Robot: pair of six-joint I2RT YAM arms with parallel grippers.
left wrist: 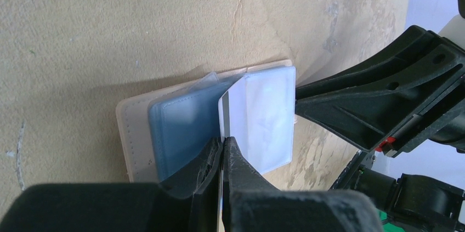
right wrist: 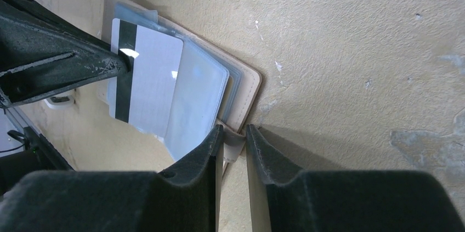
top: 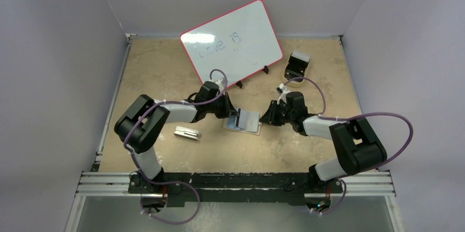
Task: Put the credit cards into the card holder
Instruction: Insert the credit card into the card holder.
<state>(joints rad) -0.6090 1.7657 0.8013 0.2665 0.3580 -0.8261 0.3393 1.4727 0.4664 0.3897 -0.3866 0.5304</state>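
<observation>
The left gripper (left wrist: 224,143), clamped on a credit card (right wrist: 151,78), is standing it edgewise over the open card holder (right wrist: 249,86) at frame centre, whose tab (right wrist: 234,143) the right gripper (right wrist: 234,129) is pinching.

Top camera looks down from afar; both wrist cameras closely face the mid-frame card holder (left wrist: 133,133) from opposite sides.

- The card holder (top: 245,122) lies open at the middle of the table (top: 164,78).
- A credit card (right wrist: 148,78) lies over its inner sleeves.
- A block (top: 187,133) lies left of it.
- A whiteboard (top: 233,40) stands behind, by the far edge.
- A tray (top: 296,66) sits toward the far right corner.
</observation>
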